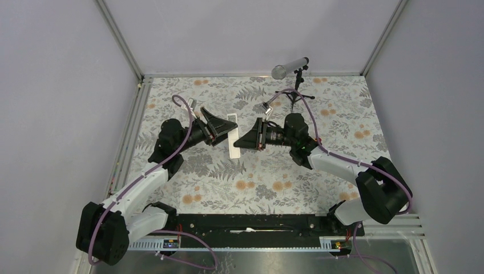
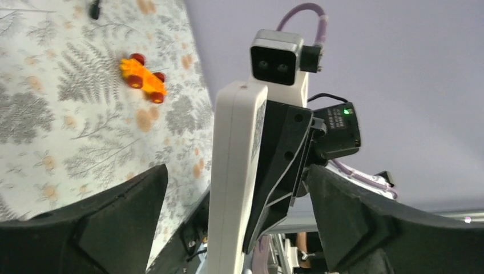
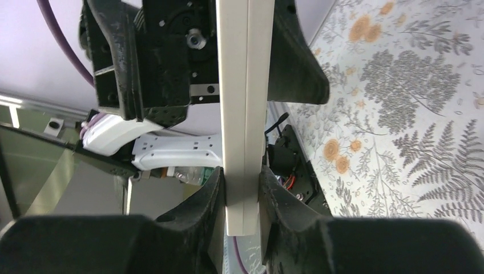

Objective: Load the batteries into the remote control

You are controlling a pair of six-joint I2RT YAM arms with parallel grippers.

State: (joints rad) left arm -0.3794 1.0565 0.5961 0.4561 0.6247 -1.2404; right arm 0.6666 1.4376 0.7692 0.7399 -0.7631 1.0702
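The white remote control [image 1: 234, 149] is held off the table between the two arms, seen edge-on in both wrist views. My right gripper [image 1: 242, 141] is shut on one end of it; its jaws press both flat faces in the right wrist view [image 3: 242, 180]. My left gripper [image 1: 224, 130] is open. Its fingers [image 2: 114, 222] stand wide apart on either side of the remote [image 2: 234, 142] and do not touch it. The left gripper's fingers also show behind the remote [image 3: 242, 85] in the right wrist view. The batteries are out of view.
An orange toy car with red wheels [image 2: 144, 78] lies on the fern-patterned table [image 1: 342, 114] beyond the remote. A microphone on a small tripod [image 1: 289, 67] stands at the back. Grey walls close in the table on three sides.
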